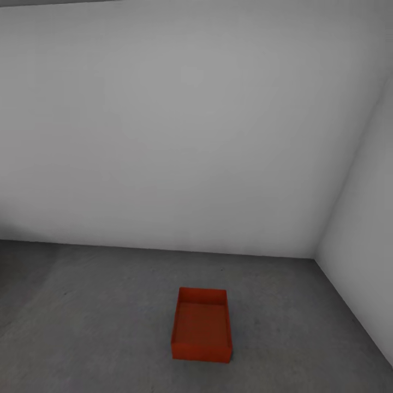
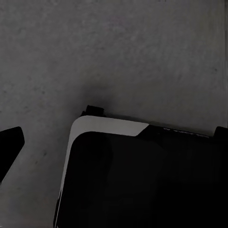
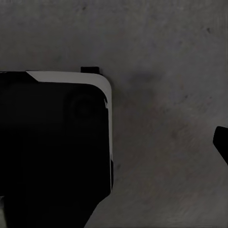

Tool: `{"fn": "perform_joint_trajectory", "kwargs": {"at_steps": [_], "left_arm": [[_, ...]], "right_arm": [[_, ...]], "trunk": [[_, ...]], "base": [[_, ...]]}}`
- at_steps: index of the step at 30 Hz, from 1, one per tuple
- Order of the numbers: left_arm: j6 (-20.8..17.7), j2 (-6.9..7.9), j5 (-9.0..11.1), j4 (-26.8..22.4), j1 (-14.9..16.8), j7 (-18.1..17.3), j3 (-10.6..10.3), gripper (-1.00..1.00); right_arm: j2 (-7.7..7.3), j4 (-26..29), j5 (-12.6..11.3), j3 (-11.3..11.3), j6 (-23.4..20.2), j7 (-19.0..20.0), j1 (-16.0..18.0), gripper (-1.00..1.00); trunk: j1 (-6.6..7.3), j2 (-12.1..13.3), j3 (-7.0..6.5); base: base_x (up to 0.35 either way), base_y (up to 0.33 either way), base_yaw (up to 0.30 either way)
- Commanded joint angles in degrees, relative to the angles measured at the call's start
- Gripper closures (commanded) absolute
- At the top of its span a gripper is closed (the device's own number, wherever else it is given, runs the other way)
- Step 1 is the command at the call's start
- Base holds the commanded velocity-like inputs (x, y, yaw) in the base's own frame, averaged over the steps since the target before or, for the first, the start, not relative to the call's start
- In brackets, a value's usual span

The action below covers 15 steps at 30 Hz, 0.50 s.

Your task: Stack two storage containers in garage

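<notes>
One red-orange storage container (image 1: 201,325) sits open side up on the dark grey concrete floor (image 1: 98,327) of the garage, near the corner of two plain grey-white walls. Nothing lies inside it. The second container is out of view. In the left wrist view a dark finger (image 2: 9,145) of my left gripper juts in at the frame's edge over bare floor. The right wrist view has a dark finger (image 3: 221,142) of my right gripper at its edge. Each finger sits far out to the side with nothing held, so both grippers read as open.
The back wall (image 1: 180,136) meets the right wall (image 1: 365,218) in a corner behind the container. My own black and white base (image 2: 142,175) shows in the left wrist view, and the base (image 3: 52,137) shows in the right wrist view too.
</notes>
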<state>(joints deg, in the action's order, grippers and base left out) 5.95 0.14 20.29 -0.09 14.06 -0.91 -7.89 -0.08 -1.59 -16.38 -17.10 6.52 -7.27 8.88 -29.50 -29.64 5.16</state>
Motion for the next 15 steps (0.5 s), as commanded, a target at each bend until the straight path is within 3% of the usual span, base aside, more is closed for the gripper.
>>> {"fn": "perform_joint_trajectory", "kwargs": {"at_steps": [1,15], "left_arm": [[0.27,0.05,0.45,-0.02,0.03,-0.18,-0.57,-1.00],[0.81,0.22,0.07,-0.66,0.00,-0.32,-0.88,-1.00]], "right_arm": [[-0.02,-0.17,-0.60,-0.45,0.32,-0.02,0.08,-1.00],[0.05,-0.17,-0.73,-0.40,0.26,-0.02,0.08,-1.00]], "trunk": [[-0.02,-0.10,0.11],[-0.02,-0.10,0.11]], "base": [[0.000,0.000,-0.206],[0.000,0.000,-0.242]]}}
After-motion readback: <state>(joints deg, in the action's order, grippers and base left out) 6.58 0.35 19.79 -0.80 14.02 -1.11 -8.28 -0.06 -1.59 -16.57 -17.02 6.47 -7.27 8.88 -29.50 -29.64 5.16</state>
